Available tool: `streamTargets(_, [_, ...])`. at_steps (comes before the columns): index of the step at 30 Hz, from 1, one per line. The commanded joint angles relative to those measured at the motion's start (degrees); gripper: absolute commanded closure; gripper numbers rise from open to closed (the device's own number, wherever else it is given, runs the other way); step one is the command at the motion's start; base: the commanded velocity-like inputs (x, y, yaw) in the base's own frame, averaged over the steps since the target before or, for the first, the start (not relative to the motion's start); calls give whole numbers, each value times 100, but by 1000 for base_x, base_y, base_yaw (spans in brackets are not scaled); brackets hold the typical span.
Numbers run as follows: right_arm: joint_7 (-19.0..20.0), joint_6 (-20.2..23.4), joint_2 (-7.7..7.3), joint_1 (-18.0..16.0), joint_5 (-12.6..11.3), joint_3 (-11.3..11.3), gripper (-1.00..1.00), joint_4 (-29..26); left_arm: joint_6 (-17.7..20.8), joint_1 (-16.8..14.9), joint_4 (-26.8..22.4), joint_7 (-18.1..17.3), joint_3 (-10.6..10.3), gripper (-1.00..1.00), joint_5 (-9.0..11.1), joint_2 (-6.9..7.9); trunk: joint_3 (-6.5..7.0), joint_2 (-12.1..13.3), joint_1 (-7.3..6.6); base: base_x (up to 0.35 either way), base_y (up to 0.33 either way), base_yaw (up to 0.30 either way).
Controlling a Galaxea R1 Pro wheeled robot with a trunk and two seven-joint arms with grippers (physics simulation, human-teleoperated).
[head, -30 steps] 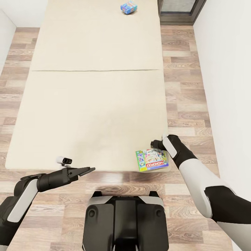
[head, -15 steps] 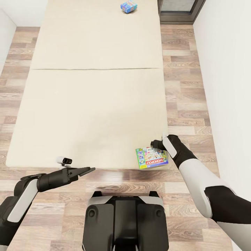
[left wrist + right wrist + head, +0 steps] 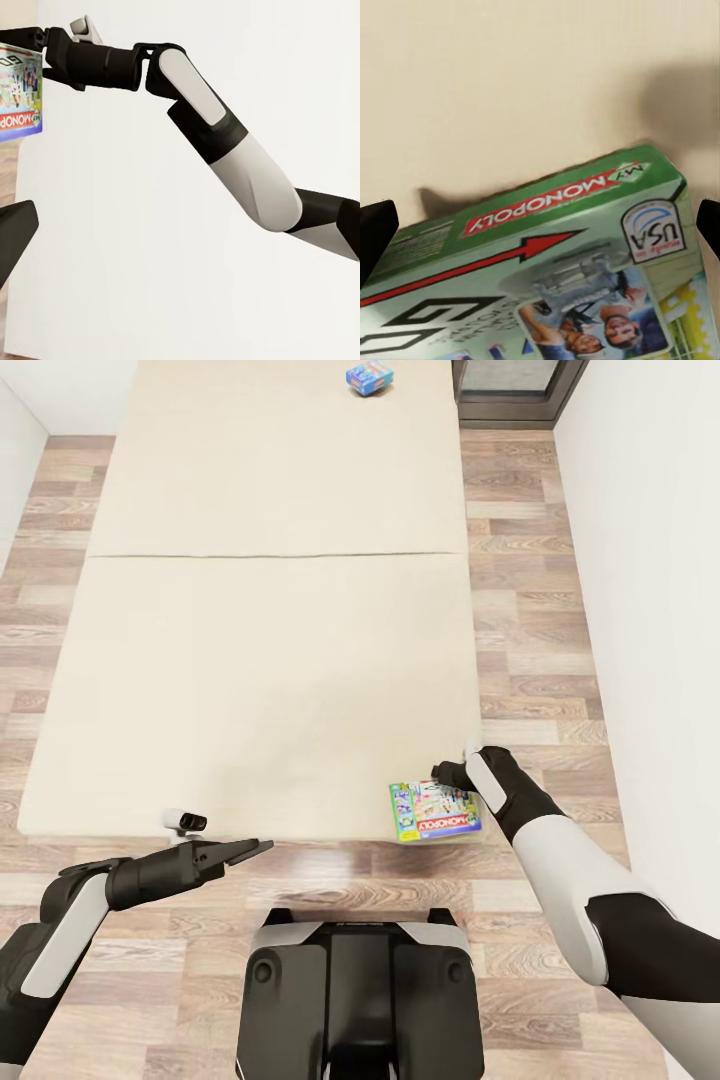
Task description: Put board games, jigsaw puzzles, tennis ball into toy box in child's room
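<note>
The green-white Monopoly board game lies on the near right corner of the cream bed. My right gripper hovers at the box's far edge, open, with a dark fingertip on each side of the box in the right wrist view. The small blue board game sits at the bed's far end. My left gripper hangs past the bed's near edge, open and holding nothing. The left wrist view looks across at the Monopoly box and my right arm.
Wood-plank floor runs along both sides of the bed. A white wall stands close on the right. A dark-framed door or cabinet is at the far right. My base is at the bed's foot.
The whole picture has slid slightly, so the bed and boxes sit a little higher in view. Both arms keep their pose.
</note>
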Motion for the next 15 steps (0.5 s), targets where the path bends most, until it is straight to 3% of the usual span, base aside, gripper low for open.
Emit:
streamTargets(1, [-54, 14, -3, -2, -61, 29, -100, -6, 27, -3, 0, -4, -7, -100, 20, 5, -6, -9, 3, -58, 0, 0])
streamTargets(15, [-57, 14, 29, -2, -61, 28, -100, -6, 27, -2, 0, -4, -7, -100, 20, 5, -6, -9, 3, -50, 0, 0])
